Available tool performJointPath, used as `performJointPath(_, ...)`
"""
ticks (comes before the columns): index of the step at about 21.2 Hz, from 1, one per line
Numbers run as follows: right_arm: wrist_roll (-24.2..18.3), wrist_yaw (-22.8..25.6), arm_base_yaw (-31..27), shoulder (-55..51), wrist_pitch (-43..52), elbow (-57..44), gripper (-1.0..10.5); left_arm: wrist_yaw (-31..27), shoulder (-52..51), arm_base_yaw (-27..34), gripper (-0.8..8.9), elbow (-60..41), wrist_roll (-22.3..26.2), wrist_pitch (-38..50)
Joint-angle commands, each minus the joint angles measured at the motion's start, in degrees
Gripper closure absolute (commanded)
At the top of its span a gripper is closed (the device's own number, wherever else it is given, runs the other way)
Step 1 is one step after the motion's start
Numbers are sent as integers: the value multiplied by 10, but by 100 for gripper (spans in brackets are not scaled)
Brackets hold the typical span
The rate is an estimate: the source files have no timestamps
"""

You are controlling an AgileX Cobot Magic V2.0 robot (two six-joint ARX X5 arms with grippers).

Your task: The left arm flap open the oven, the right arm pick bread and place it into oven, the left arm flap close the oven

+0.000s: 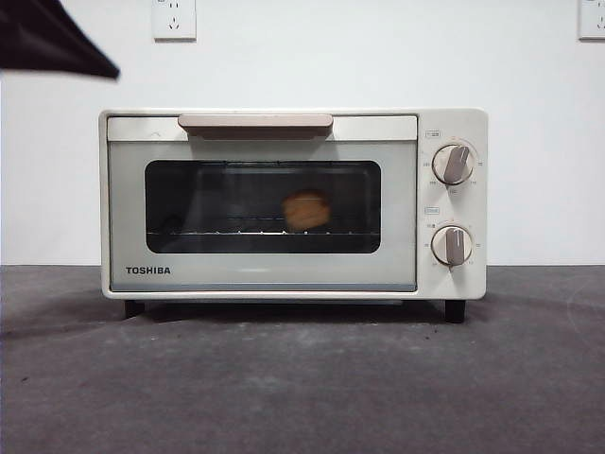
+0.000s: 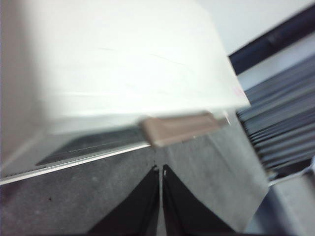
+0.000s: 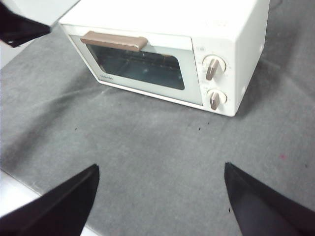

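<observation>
The cream-white TOSHIBA oven (image 1: 293,203) stands on the grey mat with its glass door shut. It also shows in the right wrist view (image 3: 162,54) and the left wrist view (image 2: 123,64). The golden bread (image 1: 306,209) sits on the rack inside, seen through the window. My left gripper (image 2: 160,169) is shut and empty, hovering above and in front of the beige handle (image 2: 182,129); it shows as a black tip (image 1: 57,43) at the front view's top left. My right gripper (image 3: 160,169) is open and empty, held back well in front of the oven.
Two beige knobs (image 1: 453,203) are on the oven's right side. The grey mat (image 1: 302,378) stretches in front of the oven. A white wall with sockets (image 1: 174,19) is behind. Stacked grey slats (image 2: 280,123) lie off to one side.
</observation>
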Motion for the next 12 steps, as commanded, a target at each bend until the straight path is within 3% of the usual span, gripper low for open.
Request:
performJointPath(1,-30,2,5,2,16,10,542,-30,-50,-12,798,11,101,-40)
performJointPath(12,-82,1,5,2,64,10,542,-151,-268,-53,798,11,162,-152)
